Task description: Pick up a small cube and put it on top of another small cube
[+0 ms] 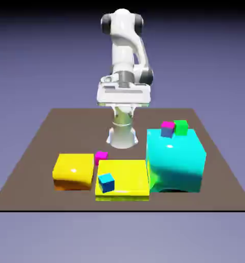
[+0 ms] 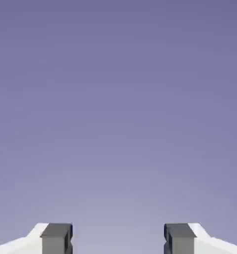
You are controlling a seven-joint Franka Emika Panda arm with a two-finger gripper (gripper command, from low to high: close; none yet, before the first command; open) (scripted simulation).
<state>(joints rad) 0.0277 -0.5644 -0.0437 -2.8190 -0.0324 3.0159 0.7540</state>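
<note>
Pincer: pincer (image 2: 118, 238) with grey fingertips (image 2: 56, 237) spread apart, nothing between them.
All-magenta small cube (image 1: 101, 156): on the brown counter (image 1: 37, 149), behind the yellow blocks.
Magenta-topped, blue-sided small cube (image 1: 167, 129): atop the large cyan block (image 1: 174, 159), beside a small green cube (image 1: 181, 127).

Two grey fingertips (image 2: 56, 237) stand apart at the bottom edge, nothing between them; plain blue-violet backdrop (image 2: 118, 99) fills the rest.

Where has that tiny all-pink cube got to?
In the exterior view the all-magenta cube sits on the table left of centre, tucked behind the two yellow blocks, near their gap.
</note>
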